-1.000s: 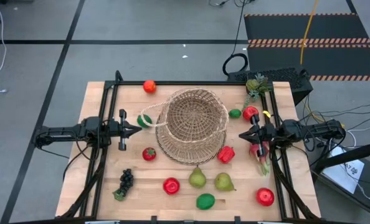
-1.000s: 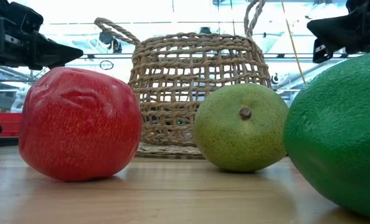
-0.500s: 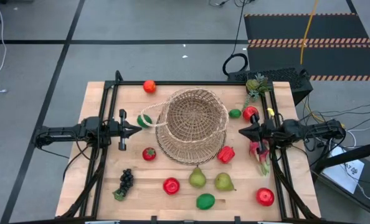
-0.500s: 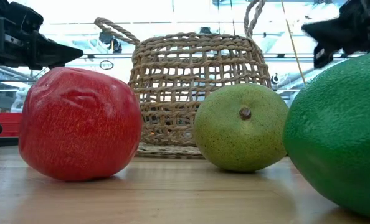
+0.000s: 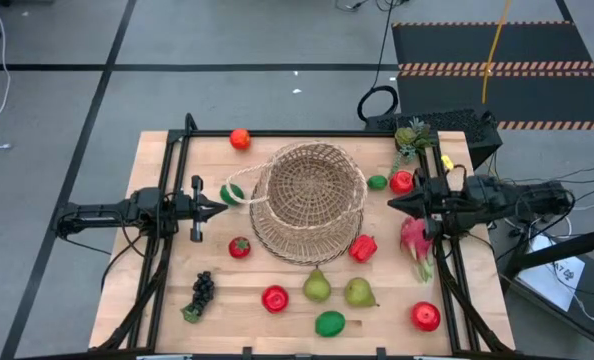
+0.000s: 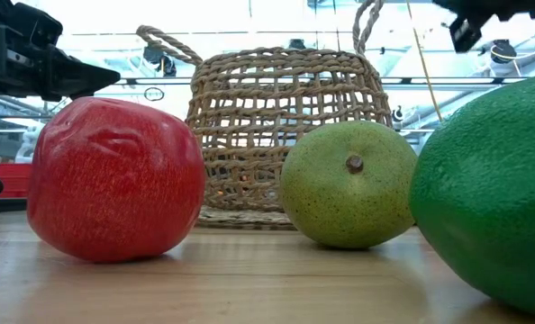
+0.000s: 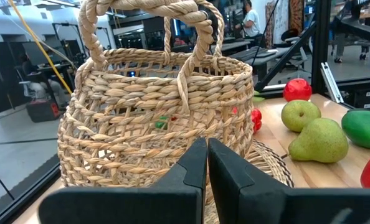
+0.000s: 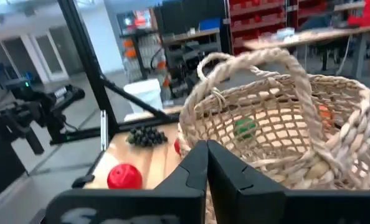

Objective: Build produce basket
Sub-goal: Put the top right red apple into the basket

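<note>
The tan wicker basket point(image 5: 309, 200) stands upright on a flat woven disc at the table's middle. Produce lies on the wood around it: red round ones point(image 5: 275, 298) point(image 5: 425, 316), two green pears point(image 5: 317, 287) point(image 5: 358, 292), a lime point(image 5: 329, 323), dark grapes point(image 5: 202, 292) and a pink dragon fruit point(image 5: 415, 240). My left gripper point(image 5: 222, 209) is shut and level, left of the basket, pointing at its wall point(image 7: 154, 118). My right gripper point(image 5: 392, 203) is shut and raised on the basket's right, above its rim point(image 8: 272, 93). Neither holds anything.
A red fruit point(image 5: 240, 138) lies at the far left. A small lime point(image 5: 377, 182), a red fruit point(image 5: 402, 181) and a leafy green piece point(image 5: 414, 137) lie at the far right. A red pepper point(image 5: 363, 247) sits by the basket's near right. Black frame rails point(image 5: 173, 180) run along both sides.
My right gripper has risen well above the table beside the basket, rolling a little, most of it in the last half second. It stays level. The dragon fruit beneath it now shows in full. My left arm has kept still.
</note>
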### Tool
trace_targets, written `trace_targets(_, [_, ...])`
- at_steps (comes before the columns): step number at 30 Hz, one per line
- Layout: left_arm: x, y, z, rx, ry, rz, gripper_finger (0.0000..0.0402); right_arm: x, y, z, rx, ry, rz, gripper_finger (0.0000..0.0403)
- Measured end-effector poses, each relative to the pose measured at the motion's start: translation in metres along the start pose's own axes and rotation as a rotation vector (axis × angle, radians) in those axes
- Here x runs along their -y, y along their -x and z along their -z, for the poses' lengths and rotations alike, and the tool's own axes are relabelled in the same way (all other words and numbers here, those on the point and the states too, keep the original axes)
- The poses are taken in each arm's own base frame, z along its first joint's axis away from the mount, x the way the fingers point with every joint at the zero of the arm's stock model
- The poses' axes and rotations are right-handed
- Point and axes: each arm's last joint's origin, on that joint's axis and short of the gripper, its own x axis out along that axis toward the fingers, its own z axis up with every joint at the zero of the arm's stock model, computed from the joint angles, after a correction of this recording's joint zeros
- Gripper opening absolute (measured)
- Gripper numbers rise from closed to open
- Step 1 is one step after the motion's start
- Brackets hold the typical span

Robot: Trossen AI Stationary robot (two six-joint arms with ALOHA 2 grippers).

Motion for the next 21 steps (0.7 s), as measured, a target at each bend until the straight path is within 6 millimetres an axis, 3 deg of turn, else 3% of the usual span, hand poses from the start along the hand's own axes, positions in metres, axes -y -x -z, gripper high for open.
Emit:
trace_targets(4, [0.000, 0.000, 0.000, -0.001, 0.000, 0.000, 0.0019, -0.008, 0.004, -0.041, -0.046, -0.023, 0.014, 0.0000])
trace_targets(12, [0.000, 0.000, 0.000, -0.001, 0.000, 0.000, 0.0019, -0.022, 0.005, -0.101, -0.145, -0.023, 0.038, 0.0000])
trace_targets(16, [0.000, 0.000, 0.000, -0.001, 0.000, 0.000, 0.0019, -0.025, 0.006, -0.117, -0.161, -0.017, 0.043, 0.0000])
trace_targets(21, [0.000, 0.000, 0.000, -0.001, 0.000, 0.000, 0.0019, -0.027, 0.007, -0.123, -0.158, -0.018, 0.040, 0.0000])
